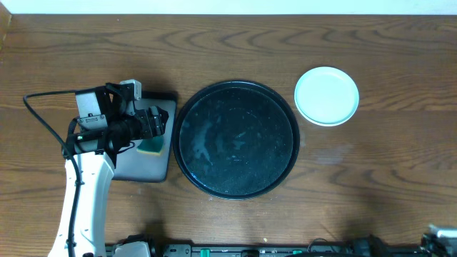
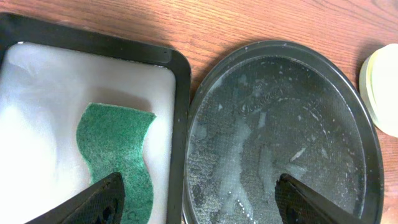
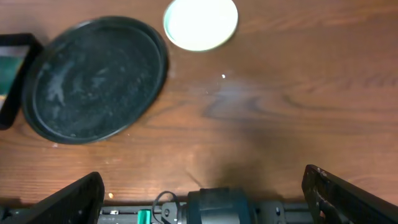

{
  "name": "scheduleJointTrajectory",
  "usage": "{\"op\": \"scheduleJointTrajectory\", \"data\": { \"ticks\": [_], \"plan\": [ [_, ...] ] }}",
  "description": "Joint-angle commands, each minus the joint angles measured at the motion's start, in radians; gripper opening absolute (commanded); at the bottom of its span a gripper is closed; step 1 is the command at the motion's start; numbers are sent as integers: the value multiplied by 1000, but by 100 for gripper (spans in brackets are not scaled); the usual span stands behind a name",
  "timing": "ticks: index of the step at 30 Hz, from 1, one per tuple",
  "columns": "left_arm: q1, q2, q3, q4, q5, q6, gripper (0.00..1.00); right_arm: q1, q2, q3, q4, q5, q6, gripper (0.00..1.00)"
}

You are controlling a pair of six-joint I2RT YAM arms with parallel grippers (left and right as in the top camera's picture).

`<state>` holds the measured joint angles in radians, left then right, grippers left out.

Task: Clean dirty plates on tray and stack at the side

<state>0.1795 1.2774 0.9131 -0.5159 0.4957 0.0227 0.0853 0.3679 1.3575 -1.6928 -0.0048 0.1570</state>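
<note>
The round black tray (image 1: 237, 138) lies mid-table with a wet, soapy film and no plate on it. A pale mint-blue plate (image 1: 327, 95) rests on the bare table to the tray's upper right; I cannot tell what lies under it. My left gripper (image 1: 163, 123) hovers open over the seam between the rectangular tray and the round tray (image 2: 280, 137), holding nothing (image 2: 199, 199). In its wrist view the plate (image 2: 380, 87) shows at the right edge. My right gripper (image 3: 205, 193) stands open and empty above the table's front edge, far from the plate (image 3: 200, 23) and the tray (image 3: 93, 78).
A smaller rectangular black tray (image 1: 146, 171) sits left of the round one, holding a green sponge (image 2: 118, 155). A black cable (image 1: 43, 118) loops left of the left arm. The robot base (image 3: 217, 208) runs along the front edge.
</note>
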Motion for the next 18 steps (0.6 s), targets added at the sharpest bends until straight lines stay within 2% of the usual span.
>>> {"op": "scheduleJointTrajectory", "data": {
  "ticks": [1, 6, 13, 18],
  "plan": [
    [-2, -4, 24, 2, 13, -1, 78, -36, -4, -31, 6, -8, 11, 99],
    [-2, -4, 24, 2, 13, -1, 78, -92, -6, -31, 53, -7, 10, 99],
    [-2, -4, 24, 2, 13, -1, 78, -108, -62, -55, 381, -11, -114, 99],
    [-2, -4, 24, 2, 13, -1, 78, -108, -136, -174, 606, -30, -171, 99]
  ]
}}
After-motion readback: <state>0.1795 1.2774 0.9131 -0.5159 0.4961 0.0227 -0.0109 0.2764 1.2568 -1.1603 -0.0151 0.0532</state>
